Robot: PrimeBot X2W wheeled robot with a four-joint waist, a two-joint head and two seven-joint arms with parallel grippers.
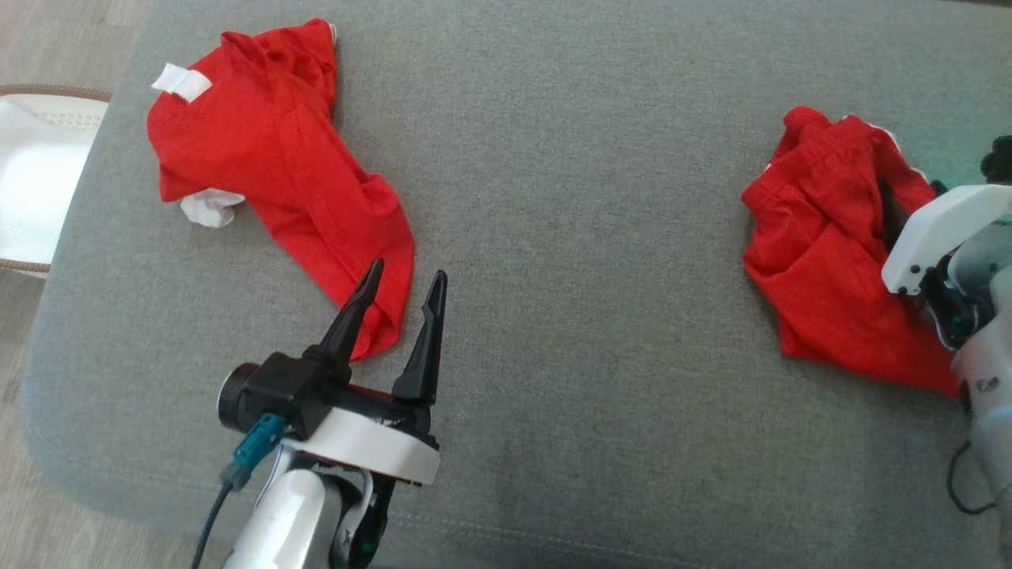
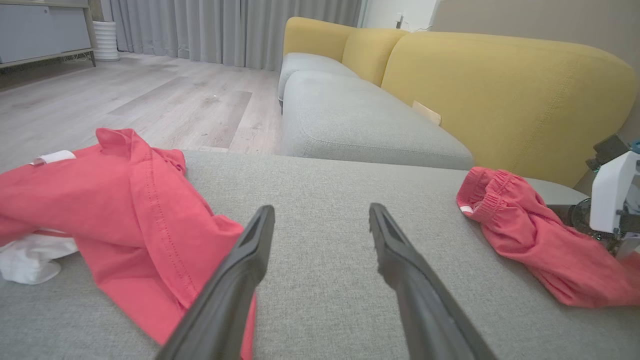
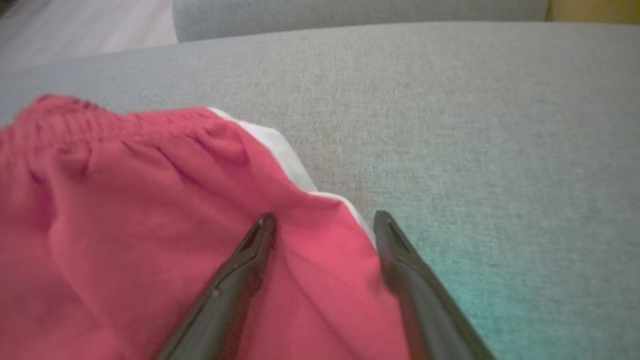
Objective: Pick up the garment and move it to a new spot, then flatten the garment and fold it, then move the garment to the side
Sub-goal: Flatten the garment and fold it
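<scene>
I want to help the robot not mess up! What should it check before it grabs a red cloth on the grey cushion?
1. Left jaws open, holding nothing: ok.
2. Right jaws open, holding nothing: ok.
3. Right jaws over the crumpled red shorts with an elastic waistband, white-trimmed edge between them: ok.
4. Right jaws touching the fabric: cannot tell.
5. Shorts lying flat: not ok, bunched up.
6. Bare room on the grey fabric cushion, between the shorts and the other red garment with a white label: ok.
</scene>
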